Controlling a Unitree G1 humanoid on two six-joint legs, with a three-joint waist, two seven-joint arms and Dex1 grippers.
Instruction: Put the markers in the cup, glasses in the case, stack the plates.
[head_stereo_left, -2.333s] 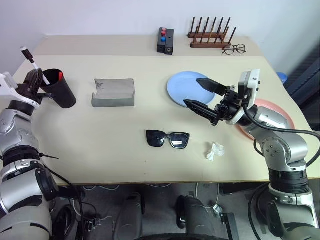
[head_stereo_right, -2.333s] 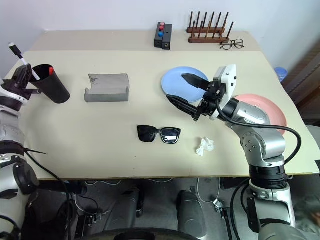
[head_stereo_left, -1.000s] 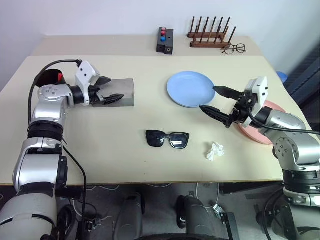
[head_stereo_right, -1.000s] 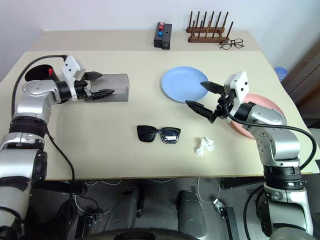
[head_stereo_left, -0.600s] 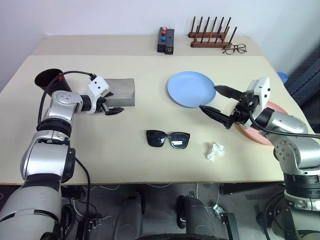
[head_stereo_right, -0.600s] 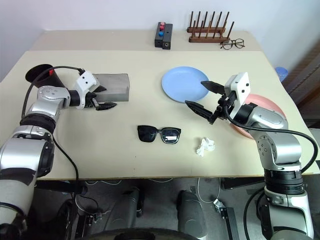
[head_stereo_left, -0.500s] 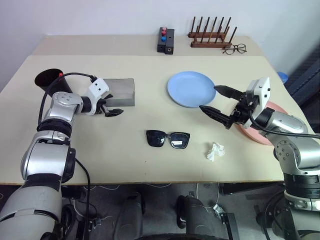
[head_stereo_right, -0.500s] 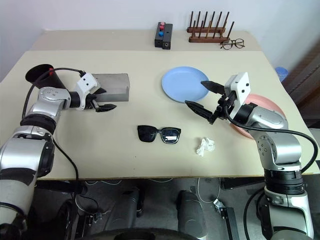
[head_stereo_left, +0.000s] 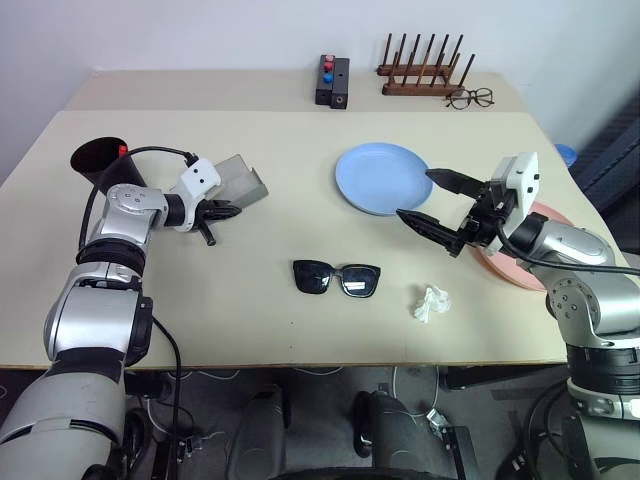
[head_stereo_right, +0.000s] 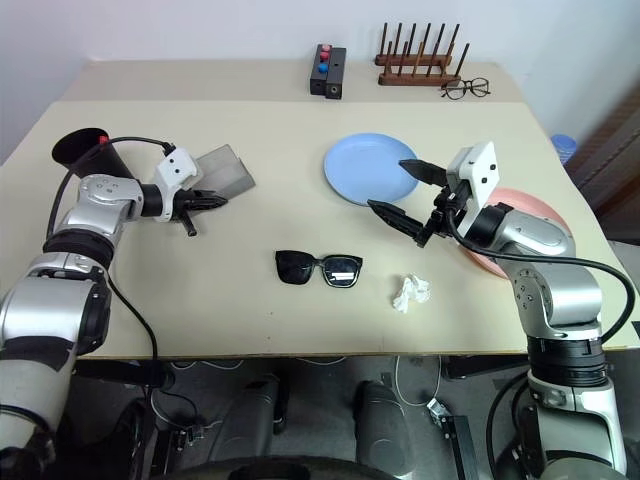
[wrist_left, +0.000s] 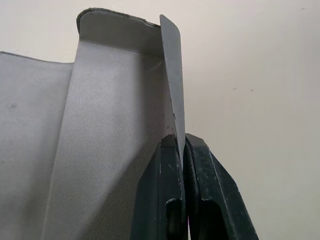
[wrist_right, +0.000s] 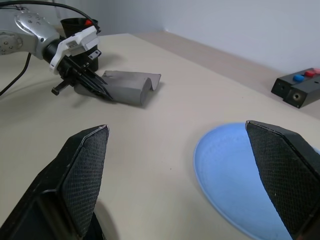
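Desk (head_stereo_left: 250, 330) is plain beige against a white wall. Left fingers (head_stereo_left: 222, 209) pinched on the grey case (head_stereo_left: 243, 180) at mid-left; right fingers (head_stereo_left: 428, 200) spread wide near the blue plate (head_stereo_left: 375, 175).

We see bright, even light from above on the worktop (head_stereo_left: 300, 320), with soft, short shadows and no glare. Head views are sharp; the close right tool (wrist_right: 185, 170) looks slightly soft.

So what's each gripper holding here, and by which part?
The left gripper is shut on the case, pinching the thin edge of its flap. The right gripper is open, holding nothing.
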